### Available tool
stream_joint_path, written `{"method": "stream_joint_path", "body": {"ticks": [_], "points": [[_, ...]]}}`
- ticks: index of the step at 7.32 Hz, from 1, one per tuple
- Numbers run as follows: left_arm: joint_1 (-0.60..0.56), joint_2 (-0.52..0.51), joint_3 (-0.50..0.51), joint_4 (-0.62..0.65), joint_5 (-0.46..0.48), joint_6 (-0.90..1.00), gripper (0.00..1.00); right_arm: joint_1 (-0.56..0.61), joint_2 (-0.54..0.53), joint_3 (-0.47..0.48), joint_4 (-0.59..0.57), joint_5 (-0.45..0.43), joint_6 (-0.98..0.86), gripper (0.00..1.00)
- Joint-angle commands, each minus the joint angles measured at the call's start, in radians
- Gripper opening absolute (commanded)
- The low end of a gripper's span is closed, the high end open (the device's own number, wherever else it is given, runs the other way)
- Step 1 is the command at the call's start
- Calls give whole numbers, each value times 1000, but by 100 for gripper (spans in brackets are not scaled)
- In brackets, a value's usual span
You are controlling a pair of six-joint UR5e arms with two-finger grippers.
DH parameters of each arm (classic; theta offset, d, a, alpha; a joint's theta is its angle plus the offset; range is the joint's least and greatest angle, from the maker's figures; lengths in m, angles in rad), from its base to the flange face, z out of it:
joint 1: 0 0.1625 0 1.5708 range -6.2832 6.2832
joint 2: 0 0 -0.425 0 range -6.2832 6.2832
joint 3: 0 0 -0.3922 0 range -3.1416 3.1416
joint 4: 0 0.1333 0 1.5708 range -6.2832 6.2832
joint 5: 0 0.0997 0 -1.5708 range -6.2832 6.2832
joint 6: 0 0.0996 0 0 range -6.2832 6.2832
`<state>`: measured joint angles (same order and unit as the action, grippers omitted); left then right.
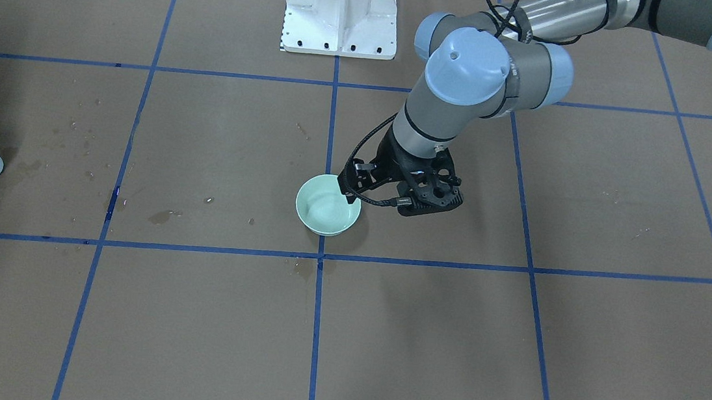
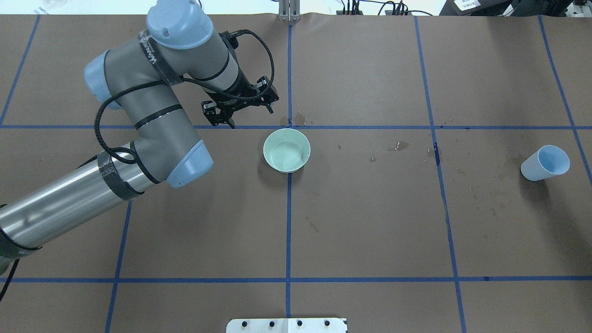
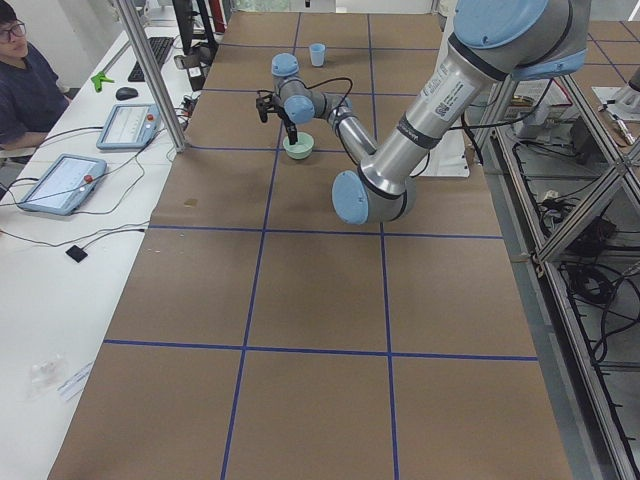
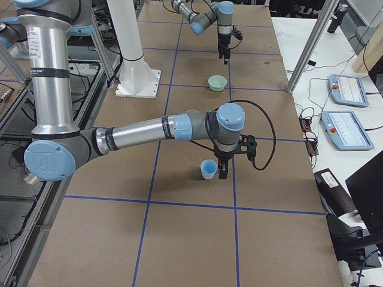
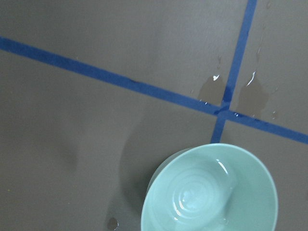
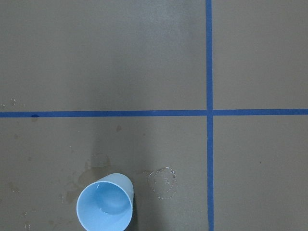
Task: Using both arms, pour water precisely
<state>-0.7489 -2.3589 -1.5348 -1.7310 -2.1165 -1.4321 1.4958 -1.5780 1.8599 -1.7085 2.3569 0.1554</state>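
At the left of the overhead view, my left pincer (image 2: 250,118) hangs released, fingers spread and grasping nothing. It is near the bowl (image 2: 301,138) but up and to the left of it, not over it. At the centre of that frame the pale green bowl sits upright on a blue tape line. The water (image 5: 195,204) lies in its bottom as a faint shine with rings. Right of the bowl, wet patches (image 2: 401,146) mark the table (image 2: 370,222). At the far right stands the light blue cup (image 2: 529,170), upright and well apart from the bowl, with only a glint showing at its bottom. My right pincer (image 4: 222,170) shows only in the side view, just beside the cup, and it is released.

What worries me most is the bowl. Its wall is smooth and flared, so if I pinch the rim off-centre it may tilt or slide on the damp paper and slop the little water out. The cup looks light, and a finger arriving off-line could knock it over.
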Motion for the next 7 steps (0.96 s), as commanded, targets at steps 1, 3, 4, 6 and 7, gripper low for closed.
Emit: {"method": "stream_joint_path", "body": {"ticks": [1,3,4,6,7], "points": [[-24,26,-39,25,-5,21,100,-54,-92,117,47,-88,56,100],[-24,50,-56,25,1,21,100,-126,-118,171,55,-112,158,100],[-26,67,-71,25,3,21,100,-152,-213,224,164,-167,230,100],[-26,96,-100,25,4,21,100,-236,-399,211,551,-238,501,100],[-24,108,-104,25,6,19,100,-299,-411,211,619,-287,645,100]]}}
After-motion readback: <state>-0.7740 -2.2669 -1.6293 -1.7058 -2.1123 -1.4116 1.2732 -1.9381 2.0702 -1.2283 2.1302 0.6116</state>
